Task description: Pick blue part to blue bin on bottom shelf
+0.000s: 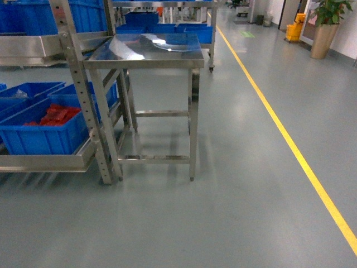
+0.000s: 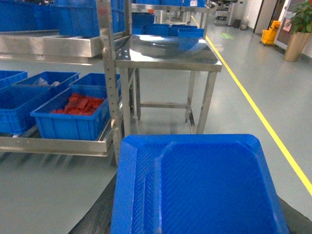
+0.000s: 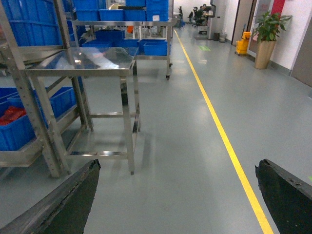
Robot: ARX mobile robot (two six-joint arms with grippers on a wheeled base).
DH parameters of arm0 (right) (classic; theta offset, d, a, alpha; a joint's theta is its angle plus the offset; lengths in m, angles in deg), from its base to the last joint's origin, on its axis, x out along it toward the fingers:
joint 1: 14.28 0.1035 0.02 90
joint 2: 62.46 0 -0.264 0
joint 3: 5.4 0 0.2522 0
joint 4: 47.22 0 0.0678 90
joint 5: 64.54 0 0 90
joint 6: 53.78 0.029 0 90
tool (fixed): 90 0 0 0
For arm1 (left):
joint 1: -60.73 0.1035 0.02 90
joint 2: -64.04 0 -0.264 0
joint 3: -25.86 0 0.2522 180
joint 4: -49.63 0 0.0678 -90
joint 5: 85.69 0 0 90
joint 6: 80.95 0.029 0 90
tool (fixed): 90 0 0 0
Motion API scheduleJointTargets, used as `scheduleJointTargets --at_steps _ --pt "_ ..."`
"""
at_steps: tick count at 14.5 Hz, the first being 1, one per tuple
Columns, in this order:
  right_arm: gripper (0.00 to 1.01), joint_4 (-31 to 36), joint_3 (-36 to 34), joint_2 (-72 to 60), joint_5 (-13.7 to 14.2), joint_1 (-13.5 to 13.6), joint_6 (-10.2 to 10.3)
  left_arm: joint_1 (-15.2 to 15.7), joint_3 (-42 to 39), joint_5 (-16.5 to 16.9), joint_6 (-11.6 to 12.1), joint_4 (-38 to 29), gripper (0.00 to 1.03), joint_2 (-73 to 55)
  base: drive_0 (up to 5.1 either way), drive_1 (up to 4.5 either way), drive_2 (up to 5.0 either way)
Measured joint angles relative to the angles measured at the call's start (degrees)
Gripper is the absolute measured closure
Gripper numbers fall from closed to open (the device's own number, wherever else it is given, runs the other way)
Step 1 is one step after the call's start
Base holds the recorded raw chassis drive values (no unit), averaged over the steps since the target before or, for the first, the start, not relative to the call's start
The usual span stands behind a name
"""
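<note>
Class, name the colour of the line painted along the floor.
Yellow; the floor line shows best in the head view.

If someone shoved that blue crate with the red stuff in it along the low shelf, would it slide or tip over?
The blue crate looks wide and low, so it would probably slide, not tip. The metal bottom shelf looks smooth, which should help. The red contents lie loose and might shift.

**Count from my feeds**

I count one steel table [image 1: 146,51], one yellow floor line [image 1: 279,125], one potted plant [image 1: 326,25], one yellow mop bucket [image 1: 294,29]. On the bottom shelf [image 1: 44,162] I make out five blue bins, one holding red pieces [image 2: 73,114].
</note>
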Motion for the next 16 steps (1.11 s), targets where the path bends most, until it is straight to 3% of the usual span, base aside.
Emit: scheduleJointTargets --at_steps 16 --pt "0.03 0.11 0.0 0.0 -0.02 0.0 0.0 -0.04 0.0 -0.02 0.0 -0.11 0.6 0.04 0.0 4.29 -4.4"
